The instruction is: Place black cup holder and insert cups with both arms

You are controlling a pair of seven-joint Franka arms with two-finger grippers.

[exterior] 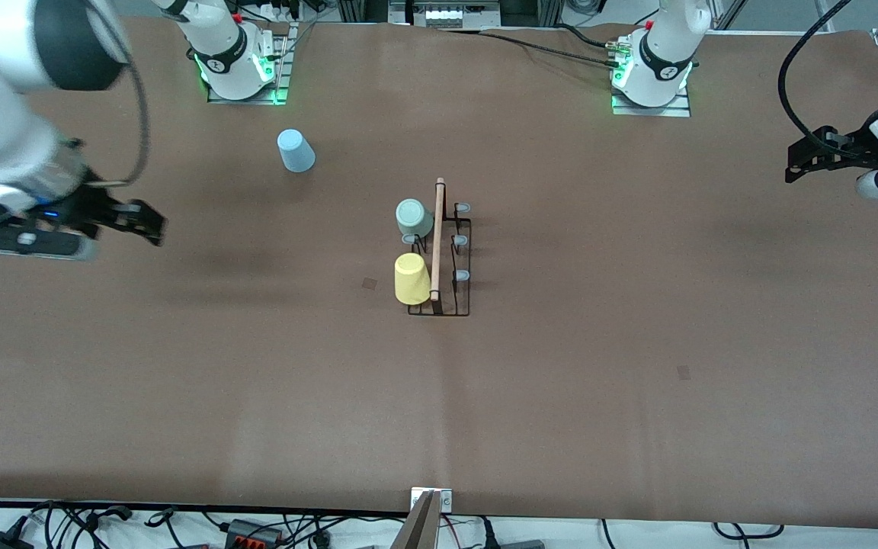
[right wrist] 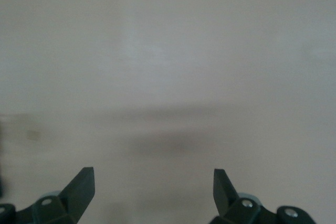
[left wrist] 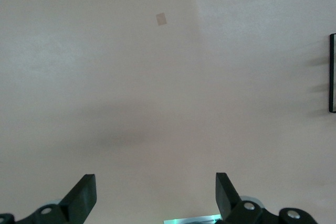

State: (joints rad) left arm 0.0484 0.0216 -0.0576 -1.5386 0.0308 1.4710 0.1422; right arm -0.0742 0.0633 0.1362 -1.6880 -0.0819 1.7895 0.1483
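The black cup holder point(exterior: 443, 255) stands at mid-table, its wooden rod handle point(exterior: 437, 238) on top. A mint green cup point(exterior: 414, 218) and a yellow cup point(exterior: 411, 279) sit inverted on its pegs. A light blue cup point(exterior: 296, 150) lies apart, nearer the right arm's base. The right gripper point(exterior: 145, 221) and the left gripper point(exterior: 801, 162) hang over bare table point(exterior: 637, 366), jaws spread wide, both empty.

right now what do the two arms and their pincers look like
Both arms are white, rounded shells with black joint bands. Each ends in a black two-finger pincer, the left pincer and the right pincer, with pointed black fingers. A black cable loops to the left wrist, another runs along the right. The bases glow green and carry a round black logo.
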